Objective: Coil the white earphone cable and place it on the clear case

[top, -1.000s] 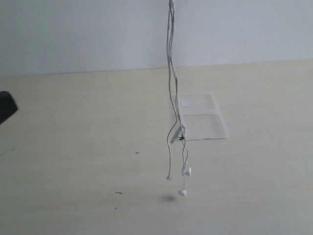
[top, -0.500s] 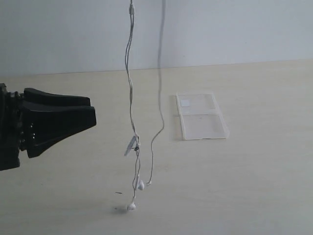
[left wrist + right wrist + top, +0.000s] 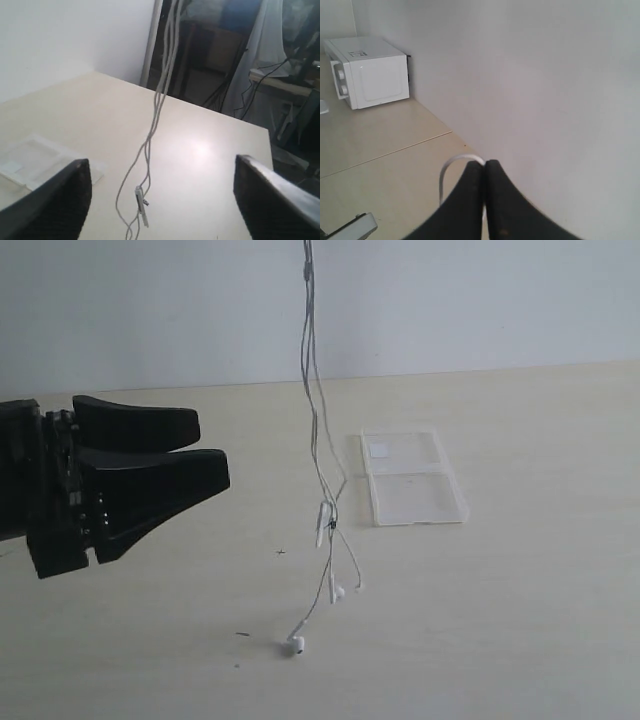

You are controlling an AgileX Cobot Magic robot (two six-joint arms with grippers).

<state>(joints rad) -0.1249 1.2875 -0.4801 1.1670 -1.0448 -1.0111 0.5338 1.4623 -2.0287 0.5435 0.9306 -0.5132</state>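
Right, nearest us the lowest earbud (image 3: 296,645) now seems to rest on the table (image 3: 500,630); a second ago it hung clear above its shadow. The other two ends dangle just above it, beside the remote (image 3: 323,524).

The left gripper (image 3: 212,448) has pushed further in from the left, jaws spread wide and holding nothing, with the hanging strands straight ahead of it but still apart from it. The cable (image 3: 311,370) has swung back toward the middle and its two strands, split wide half a second ago, hang together again (an easier target, I'd say).

Behind it the case (image 3: 415,495) lies flat and open where it was, with nothing on it.

Up high, out of the wide shot, the right gripper (image 3: 484,165) is pinched tight on a loop of the cable, carrying all of it.

So no coil yet. My read: the left gripper is lining up to catch the strands lower down and start the first loop.
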